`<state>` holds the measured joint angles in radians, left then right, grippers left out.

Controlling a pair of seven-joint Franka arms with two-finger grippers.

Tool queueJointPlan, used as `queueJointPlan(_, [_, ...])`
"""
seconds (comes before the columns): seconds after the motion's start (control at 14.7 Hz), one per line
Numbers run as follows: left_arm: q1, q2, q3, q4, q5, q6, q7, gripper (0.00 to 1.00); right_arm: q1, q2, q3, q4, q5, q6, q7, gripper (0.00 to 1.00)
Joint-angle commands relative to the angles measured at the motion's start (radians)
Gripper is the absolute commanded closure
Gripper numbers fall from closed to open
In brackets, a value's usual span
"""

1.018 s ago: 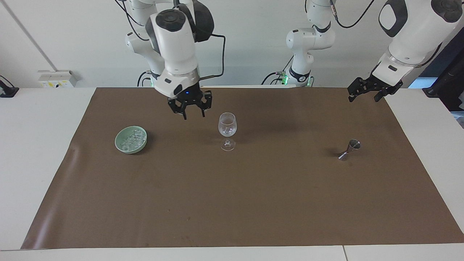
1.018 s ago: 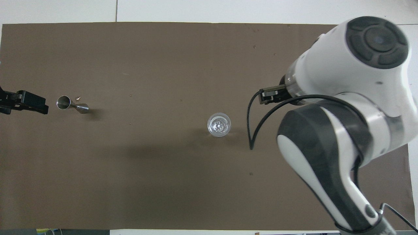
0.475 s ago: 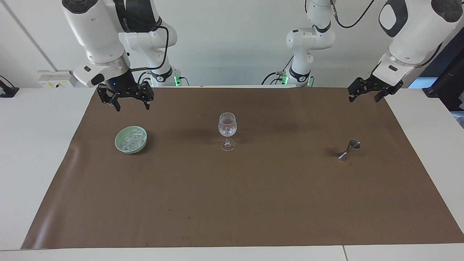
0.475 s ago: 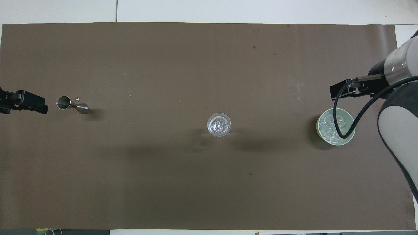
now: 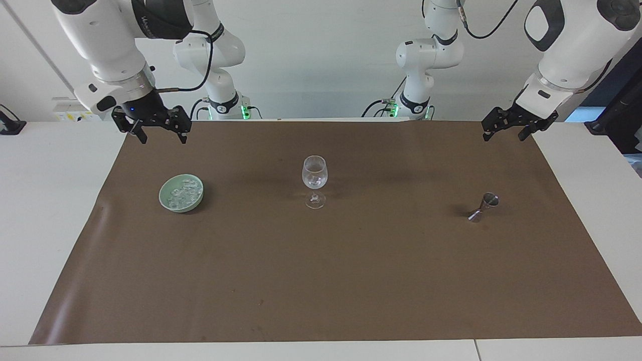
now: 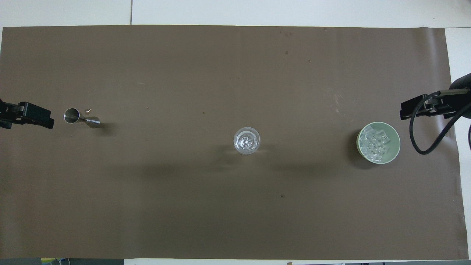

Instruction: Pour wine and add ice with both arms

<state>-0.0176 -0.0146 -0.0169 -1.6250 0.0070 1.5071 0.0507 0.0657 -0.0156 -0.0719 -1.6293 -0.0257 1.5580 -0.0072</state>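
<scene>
A stemmed glass stands mid-mat with clear pieces glinting in its bowl. Ice fills a pale green bowl toward the right arm's end. A steel jigger sits toward the left arm's end. My right gripper hangs open and empty over the mat's edge beside the bowl. My left gripper waits open and empty over the mat's end by the jigger. I cannot make out any wine.
A brown mat covers most of the white table. A loose black cable droops from the right arm beside the bowl. Both arm bases stand at the table's robot side.
The right arm swung from beside the glass toward its own end of the table, past the bowl, with its gripper opening wide. The left arm stayed still.
</scene>
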Motion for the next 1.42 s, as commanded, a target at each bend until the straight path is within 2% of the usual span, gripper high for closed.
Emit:
queueJointPlan(0.0, [0.01, -0.028, -0.008, -0.033, 0.018, 0.022, 0.006, 0.0, -0.024, -0.035, 0.012, -0.038, -0.002, 0.025, -0.036, 0.0])
queueJointPlan(1.36, [0.01, -0.028, -0.008, -0.033, 0.018, 0.022, 0.005, 0.0, -0.05, -0.026, 0.017, -0.024, 0.01, -0.003, -0.037, 0.0])
